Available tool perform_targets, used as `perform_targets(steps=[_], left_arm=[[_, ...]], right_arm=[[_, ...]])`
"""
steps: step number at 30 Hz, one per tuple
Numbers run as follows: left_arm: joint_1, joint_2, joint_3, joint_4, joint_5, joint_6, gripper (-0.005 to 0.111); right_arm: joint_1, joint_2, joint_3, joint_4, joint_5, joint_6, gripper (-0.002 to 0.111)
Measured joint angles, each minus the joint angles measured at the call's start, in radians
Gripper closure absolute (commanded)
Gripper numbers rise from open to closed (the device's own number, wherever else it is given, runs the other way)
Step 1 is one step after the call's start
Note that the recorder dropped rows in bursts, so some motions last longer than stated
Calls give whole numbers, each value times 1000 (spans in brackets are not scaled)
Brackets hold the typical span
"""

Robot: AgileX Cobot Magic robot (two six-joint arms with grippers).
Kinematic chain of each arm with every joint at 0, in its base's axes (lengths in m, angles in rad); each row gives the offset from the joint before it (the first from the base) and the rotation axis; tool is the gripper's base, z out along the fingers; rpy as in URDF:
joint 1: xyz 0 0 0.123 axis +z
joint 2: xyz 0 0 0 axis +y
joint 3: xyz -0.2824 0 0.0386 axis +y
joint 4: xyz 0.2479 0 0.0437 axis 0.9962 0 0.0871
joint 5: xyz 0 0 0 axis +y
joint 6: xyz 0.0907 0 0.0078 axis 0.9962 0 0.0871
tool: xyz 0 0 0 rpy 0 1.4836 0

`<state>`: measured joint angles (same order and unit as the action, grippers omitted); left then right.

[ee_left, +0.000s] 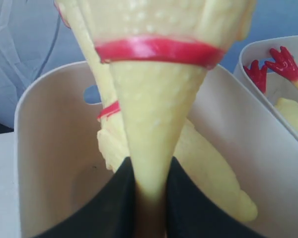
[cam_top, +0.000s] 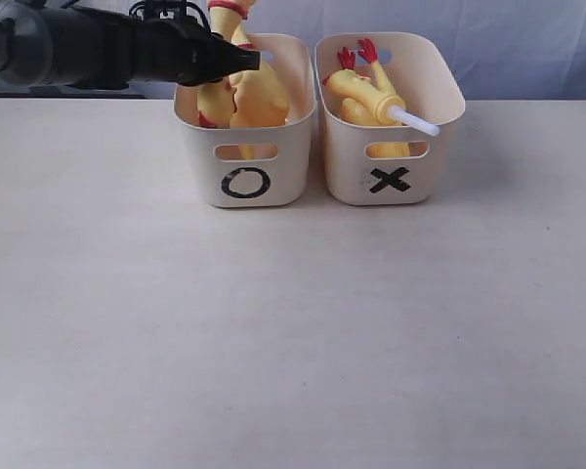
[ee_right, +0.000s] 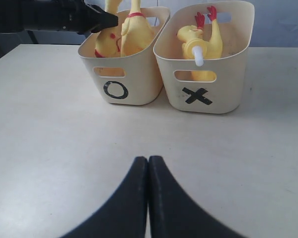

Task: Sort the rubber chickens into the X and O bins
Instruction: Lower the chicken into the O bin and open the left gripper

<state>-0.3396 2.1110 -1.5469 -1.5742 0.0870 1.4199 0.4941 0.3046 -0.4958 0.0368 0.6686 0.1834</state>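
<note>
- The left pincer (cam_top: 246, 61) is reaching in from the left, over the O bin (cam_top: 203, 147), and is pinching the narrow part of a large rubber chicken (cam_top: 259, 93) between its two black fingers.
- In the left wrist view, that pincer (ee_left: 150, 171) is squeezing the yellow rubber just past the red band, and the chicken (ee_left: 159, 99) is hanging inside the bin's walls.
- A second chicken (cam_top: 215, 103) is sitting in the same O bin, pressed against the held one on its right side.
- The X bin (cam_top: 344, 161) is standing just beside the O bin on its right, the two tubs nearly touching at the rims.
- Yellow chickens (cam_top: 363, 90) are lying in the X bin with red feet sticking up; I cannot tell how many there are.
- A white tube (cam_top: 417, 122) is poking out of that pile over the bin's front rim.
- The right pincer (ee_right: 148, 171) is hovering above the bare table (cam_top: 273, 342), well apart from both bins, with its fingers pressed together and nothing between them.
</note>
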Motion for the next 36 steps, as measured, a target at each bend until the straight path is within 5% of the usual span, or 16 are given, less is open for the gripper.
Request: perform_targets(steps=[16, 27, 36], left_arm=[[0, 0, 75, 10, 47, -4, 107], [0, -1, 94, 35, 79, -4, 70], [0, -23, 94, 35, 134, -4, 65]], right_arm=[[0, 0, 0, 0, 0, -1, 109], [0, 0, 0, 0, 0, -1, 109], [0, 0, 0, 0, 0, -4, 109]])
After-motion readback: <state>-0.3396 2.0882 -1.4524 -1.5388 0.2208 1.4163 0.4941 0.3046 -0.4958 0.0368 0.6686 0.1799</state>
